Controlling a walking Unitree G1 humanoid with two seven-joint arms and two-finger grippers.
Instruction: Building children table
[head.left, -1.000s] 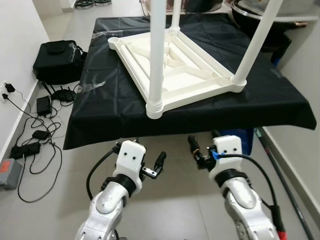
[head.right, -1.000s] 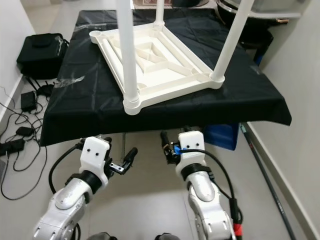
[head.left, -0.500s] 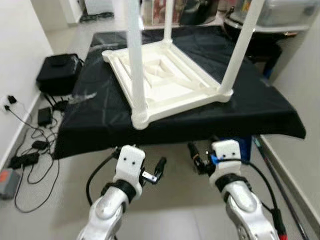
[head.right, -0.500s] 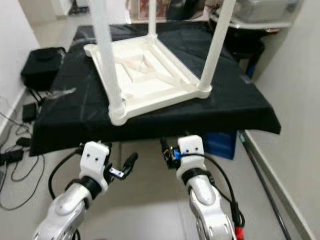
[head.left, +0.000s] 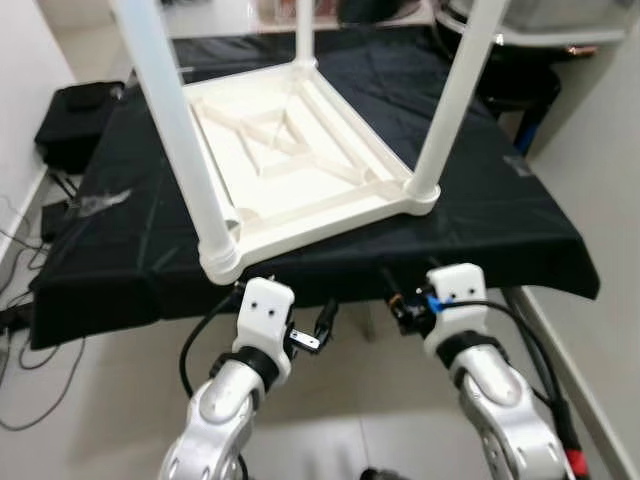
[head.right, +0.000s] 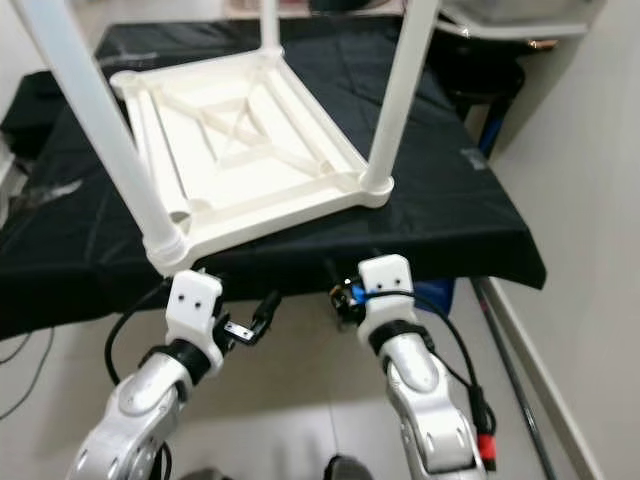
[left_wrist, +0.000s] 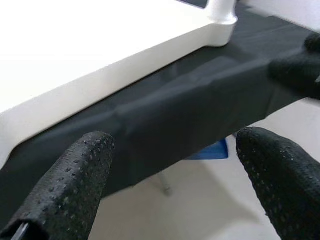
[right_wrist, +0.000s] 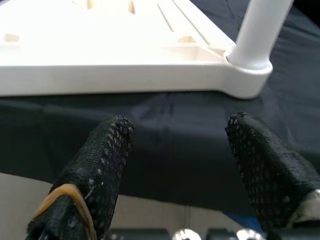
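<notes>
Black cloth drapes the table, and on it the white children's table lies upside down, ribbed underside up, its near corner just behind the cloth's front edge. Three round white legs stand upright in its corner sockets; the fourth corner, far from that edge, has no leg yet, so the build looks largely done with one leg and the turning-over left. Just in front of the front edge, left gripper and right gripper hang with fingers apart, holding nothing.
</notes>
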